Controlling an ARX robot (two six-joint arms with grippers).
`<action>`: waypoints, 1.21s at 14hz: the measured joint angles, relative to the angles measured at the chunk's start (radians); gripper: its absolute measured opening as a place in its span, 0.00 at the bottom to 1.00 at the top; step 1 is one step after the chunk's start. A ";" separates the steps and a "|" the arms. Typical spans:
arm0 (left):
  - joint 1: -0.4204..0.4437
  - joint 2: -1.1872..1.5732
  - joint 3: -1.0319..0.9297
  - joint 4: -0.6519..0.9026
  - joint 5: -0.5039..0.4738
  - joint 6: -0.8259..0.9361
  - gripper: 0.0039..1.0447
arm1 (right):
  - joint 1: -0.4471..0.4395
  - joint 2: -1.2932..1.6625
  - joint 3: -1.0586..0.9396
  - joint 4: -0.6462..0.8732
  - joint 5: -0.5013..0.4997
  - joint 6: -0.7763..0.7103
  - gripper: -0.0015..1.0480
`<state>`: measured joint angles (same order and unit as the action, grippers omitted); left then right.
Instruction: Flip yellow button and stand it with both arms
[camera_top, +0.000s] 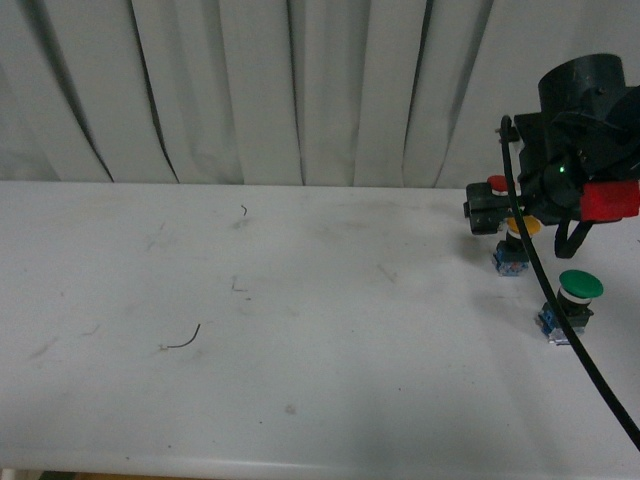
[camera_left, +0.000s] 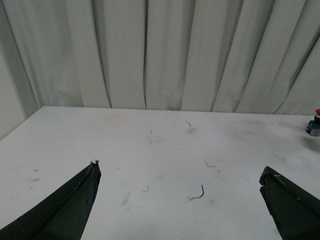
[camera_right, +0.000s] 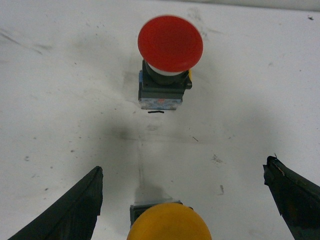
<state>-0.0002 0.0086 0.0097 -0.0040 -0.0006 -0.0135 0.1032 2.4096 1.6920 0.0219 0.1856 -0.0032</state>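
The yellow button stands at the table's far right with its cap on top and its blue base below. In the right wrist view its yellow cap fills the bottom edge, between the fingers. My right gripper is open and hovers just over the button without holding it; it also shows in the right wrist view. The arm carries a red patch. My left gripper is open and empty above bare table, and is out of the front view.
A red-capped button stands just beyond the yellow one, also seen in the front view. A larger green-capped button stands nearer the front right. A small curved wire scrap lies on the white table. Grey curtains hang behind.
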 joint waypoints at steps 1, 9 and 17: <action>0.000 0.000 0.000 0.000 0.000 0.000 0.94 | -0.003 -0.049 -0.039 0.046 -0.016 0.003 0.94; 0.000 0.000 0.000 0.000 0.000 0.000 0.94 | 0.031 -1.090 -0.914 0.491 -0.069 0.051 0.71; 0.000 0.000 0.000 0.000 0.000 0.000 0.94 | 0.023 -1.932 -1.530 0.284 -0.058 0.006 0.02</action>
<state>-0.0002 0.0086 0.0097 -0.0036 -0.0010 -0.0135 0.1265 0.4778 0.1619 0.3061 0.1280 0.0032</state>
